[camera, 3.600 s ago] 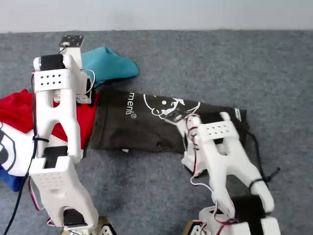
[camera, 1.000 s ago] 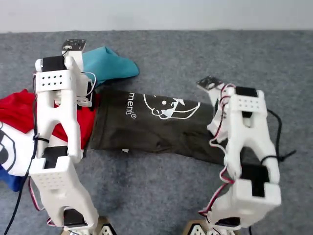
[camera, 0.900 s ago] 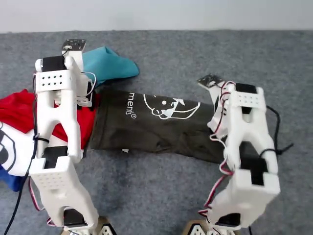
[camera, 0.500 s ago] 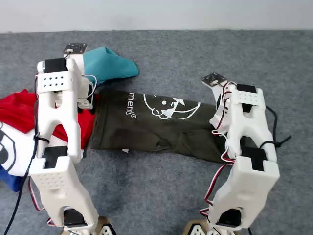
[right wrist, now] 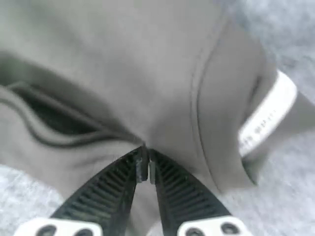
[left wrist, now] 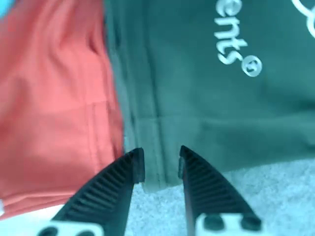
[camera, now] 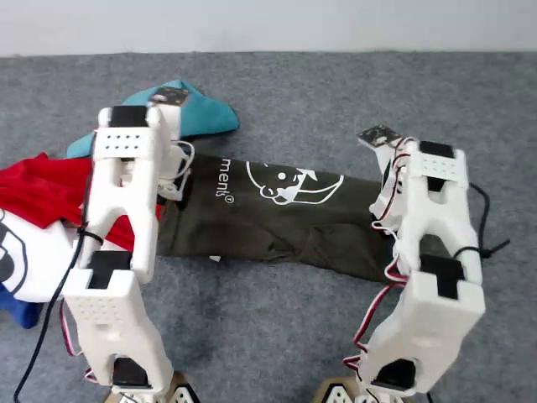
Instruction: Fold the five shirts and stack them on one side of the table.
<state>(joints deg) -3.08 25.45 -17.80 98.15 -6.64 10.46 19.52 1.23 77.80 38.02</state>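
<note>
The grey bench (camera: pixel 336 92) carries the dark green shirt (camera: pixel 252 222) spread lengthwise across its middle, with the red shirt (camera: pixel 33 189), a white one (camera: pixel 25 260) and a teal one (camera: pixel 201 113) bunched at one end, the dark green one already folded into a narrow strip. The step in hand looks like taking both ends of the dark green shirt for a fold. To do it well, each arm should have a firm bite through the hem alone, and the two should lift together so the cloth comes up level without dragging the red shirt that touches it. The left end effector (left wrist: pixel 160 160) is parted a little, its tips straddling the dark hem just beside the red cloth and holding nothing; it should close on green only. The right end effector (right wrist: pixel 146 164) is closed, with creases running into its tips as though a pinch of the shirt is caught. The high view shows the whole layout but hides both sets of tips under the arms. The right wrist view alone reveals the white label (right wrist: pixel 266 118) near the pinch.
</note>
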